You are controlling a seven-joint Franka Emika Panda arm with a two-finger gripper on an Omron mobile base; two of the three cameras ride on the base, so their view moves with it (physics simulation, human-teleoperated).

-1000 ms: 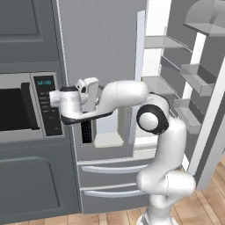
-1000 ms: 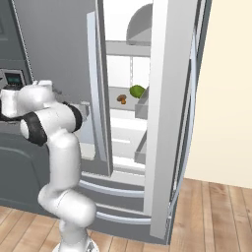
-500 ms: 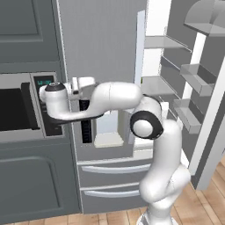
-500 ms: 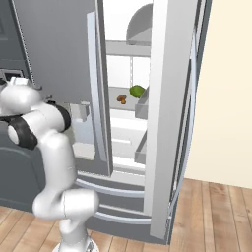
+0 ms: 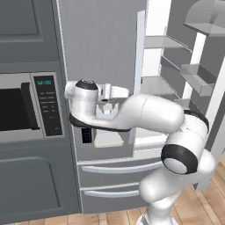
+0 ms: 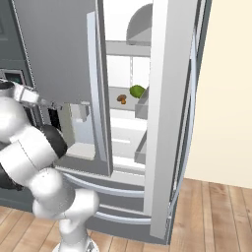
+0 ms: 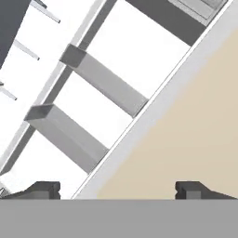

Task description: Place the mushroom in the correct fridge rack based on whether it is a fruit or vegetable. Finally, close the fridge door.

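one tall grey-steel fridge door [image 6: 170,113] open, grey bins [image 7: 104,83] inside; end effector [image 7: 118,189] wide, empty

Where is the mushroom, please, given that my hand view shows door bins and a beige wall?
Observer: The mushroom lies on a fridge shelf, beside a green item.
Operator: Is the fridge door open?
Observer: Yes, the fridge door stands wide open.
Operator: Where am I reaching?
Observer: The arm bends across the dispenser door, its wrist beside the microwave.
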